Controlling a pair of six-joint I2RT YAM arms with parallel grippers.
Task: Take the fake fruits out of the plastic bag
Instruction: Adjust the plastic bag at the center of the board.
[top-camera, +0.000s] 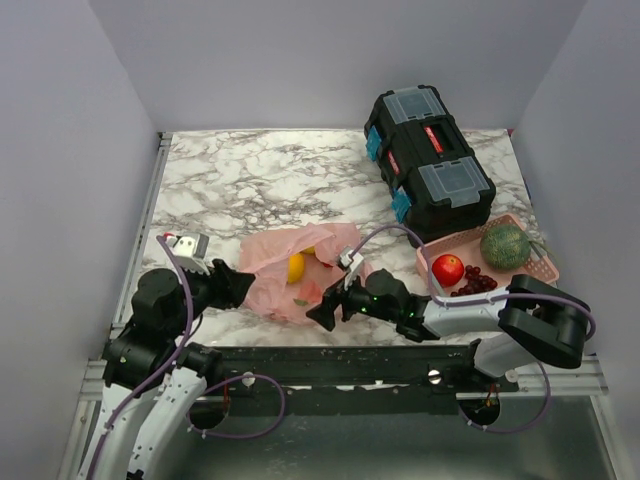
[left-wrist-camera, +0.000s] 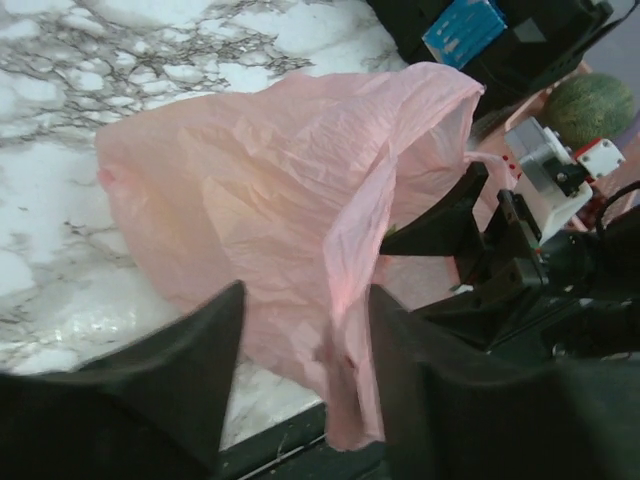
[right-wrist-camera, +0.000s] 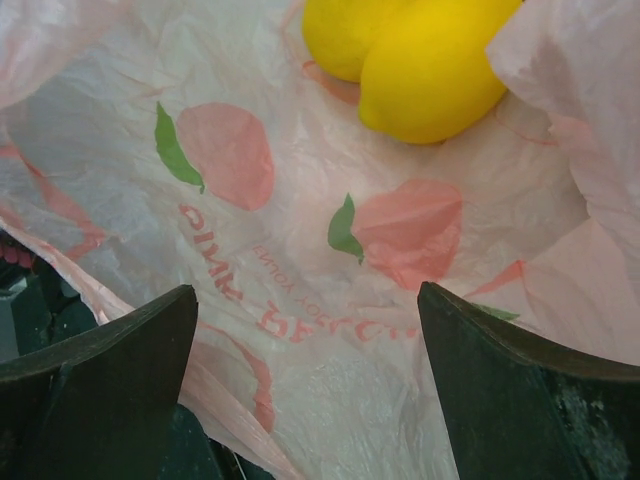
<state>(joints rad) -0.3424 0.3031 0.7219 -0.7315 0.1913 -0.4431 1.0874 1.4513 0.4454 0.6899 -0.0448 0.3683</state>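
Observation:
The pink plastic bag (top-camera: 300, 268) lies crumpled on the marble near the front edge, its mouth towards the right arm. A yellow fake fruit (top-camera: 297, 267) shows inside it. In the right wrist view two yellow fruits (right-wrist-camera: 425, 70) lie touching on the bag's inner film (right-wrist-camera: 300, 250), which is printed with peaches. My right gripper (right-wrist-camera: 305, 300) stands open over that film, short of the fruits, with nothing between its fingers. My left gripper (left-wrist-camera: 305, 335) is at the bag's left end, jaws apart, and a hanging fold of the bag (left-wrist-camera: 345, 330) drops between them close to the right finger.
A black toolbox (top-camera: 428, 160) stands at the back right. A pink basket (top-camera: 535, 262) at the right holds a red apple (top-camera: 447, 268), dark grapes (top-camera: 478, 282) and a green melon (top-camera: 505, 245). A small white camera sits on my left wrist. The table's front rail (top-camera: 330, 355) is close.

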